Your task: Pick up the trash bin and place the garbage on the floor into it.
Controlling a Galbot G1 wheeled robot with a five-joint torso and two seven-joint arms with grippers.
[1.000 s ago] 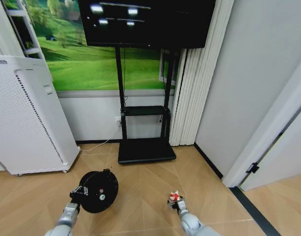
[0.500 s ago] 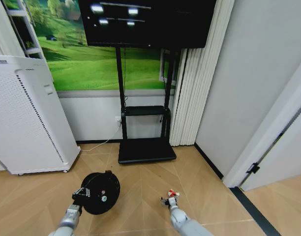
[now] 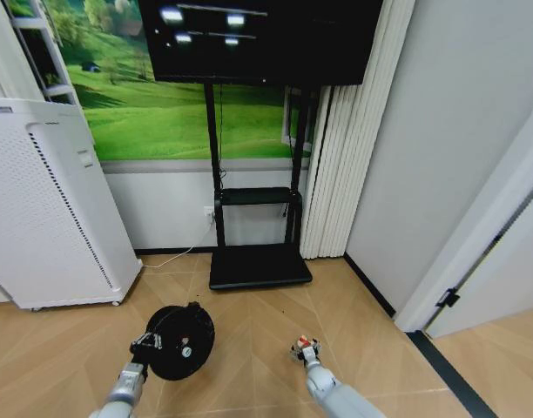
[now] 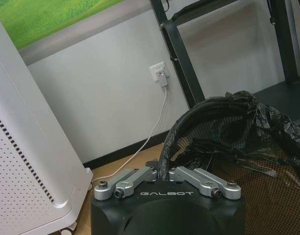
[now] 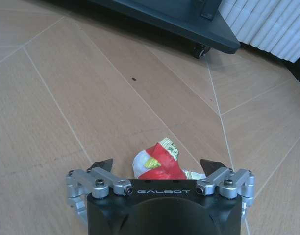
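In L pincer [image 4: 161, 172] trash bin [image 3: 181, 340] rim; R pincer [image 5: 157, 167] wide round red wrapper [image 5: 156, 165]

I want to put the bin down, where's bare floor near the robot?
Bare wood lies between the trash bin, held by the left claw, and the right claw straddling the red wrapper. Crowded toward the white appliance and TV stand base.

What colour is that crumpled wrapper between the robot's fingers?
The wrapper is mostly red, with white and yellow patches; the right wrist view shows it best.

The brand name "GALBOT" is printed in white capitals on the black housing of the left gripper [image 4: 163, 172] and the right gripper [image 5: 160, 169]. No other text can be read.
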